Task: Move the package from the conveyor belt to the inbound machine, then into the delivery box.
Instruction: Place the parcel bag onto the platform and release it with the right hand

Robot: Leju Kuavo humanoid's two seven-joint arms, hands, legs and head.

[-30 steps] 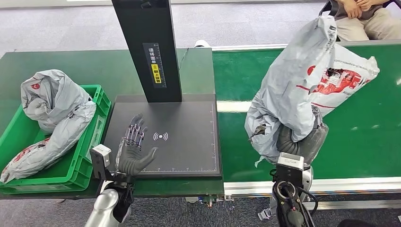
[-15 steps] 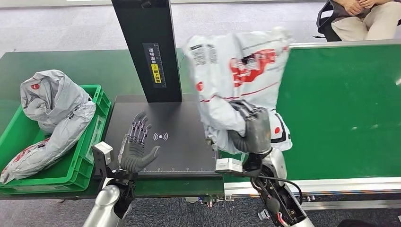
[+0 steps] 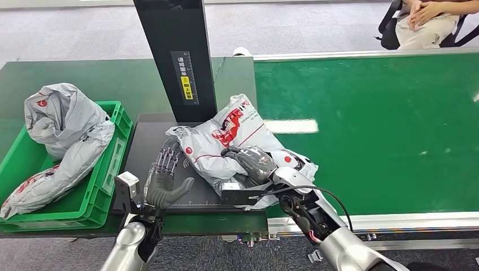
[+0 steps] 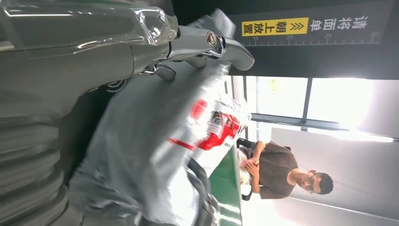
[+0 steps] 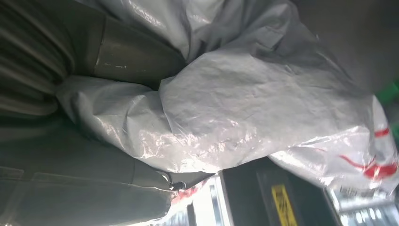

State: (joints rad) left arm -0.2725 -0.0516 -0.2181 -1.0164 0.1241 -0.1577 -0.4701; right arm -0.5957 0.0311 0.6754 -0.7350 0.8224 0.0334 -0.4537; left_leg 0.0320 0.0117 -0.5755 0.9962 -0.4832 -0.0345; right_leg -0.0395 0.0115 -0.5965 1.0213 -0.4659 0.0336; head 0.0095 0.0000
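A yellow label (image 3: 186,87) on the black post (image 3: 176,56) of the inbound machine is showing "朝上放置" in the left wrist view, with "请将面单" in white beside it above a ruler scale reading 25 and 30. Red printing on the grey package (image 3: 231,141) is staying unreadable.

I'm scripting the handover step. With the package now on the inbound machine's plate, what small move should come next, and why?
Probably the right hand should let go: it grips the package, which already lies on the black plate, and the open left hand is beside it.
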